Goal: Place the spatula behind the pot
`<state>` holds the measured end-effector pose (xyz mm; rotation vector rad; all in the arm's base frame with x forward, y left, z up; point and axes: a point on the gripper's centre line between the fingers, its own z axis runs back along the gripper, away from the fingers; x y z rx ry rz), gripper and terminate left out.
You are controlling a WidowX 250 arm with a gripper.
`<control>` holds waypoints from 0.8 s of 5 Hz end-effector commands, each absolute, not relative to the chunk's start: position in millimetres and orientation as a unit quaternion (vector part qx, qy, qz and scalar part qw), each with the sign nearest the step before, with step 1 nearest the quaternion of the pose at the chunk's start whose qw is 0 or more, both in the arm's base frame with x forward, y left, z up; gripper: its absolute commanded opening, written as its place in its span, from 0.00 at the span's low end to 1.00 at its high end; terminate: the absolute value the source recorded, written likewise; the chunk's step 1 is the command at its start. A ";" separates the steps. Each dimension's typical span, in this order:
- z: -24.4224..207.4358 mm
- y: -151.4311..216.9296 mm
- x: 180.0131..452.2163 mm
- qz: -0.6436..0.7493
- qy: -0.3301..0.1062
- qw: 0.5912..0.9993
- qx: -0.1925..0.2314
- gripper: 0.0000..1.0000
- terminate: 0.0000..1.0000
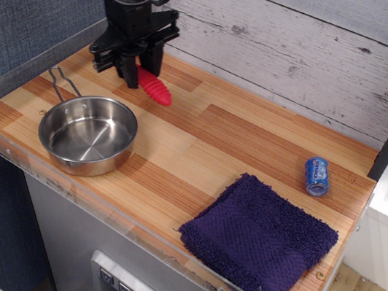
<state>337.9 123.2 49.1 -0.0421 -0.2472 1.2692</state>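
Observation:
My black gripper [128, 69] is at the back left of the wooden counter, just behind the pot, and is shut on the spatula [154, 87]. Only the spatula's ribbed red handle shows, slanting down to the right, with its tip close to or on the counter. Its metal head is hidden by the fingers. The pot [87, 134], a shallow shiny steel pan with a wire loop handle [62, 82], stands empty at the front left.
A folded dark purple towel [259, 238] lies at the front right. A small blue can [316, 175] lies on its side at the right. A black post [131, 3] and a plank wall [305, 52] bound the back; a clear rim [95, 207] runs along the front edge.

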 end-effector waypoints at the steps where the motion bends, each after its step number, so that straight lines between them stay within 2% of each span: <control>1: 43.6 150.9 341.4 0.628 -0.126 0.768 -0.004 0.00 0.00; 3: 19.1 152.8 340.5 0.627 -0.104 0.772 0.016 0.00 0.00; 4: 19.9 147.9 340.3 0.633 -0.115 0.765 -0.004 1.00 0.00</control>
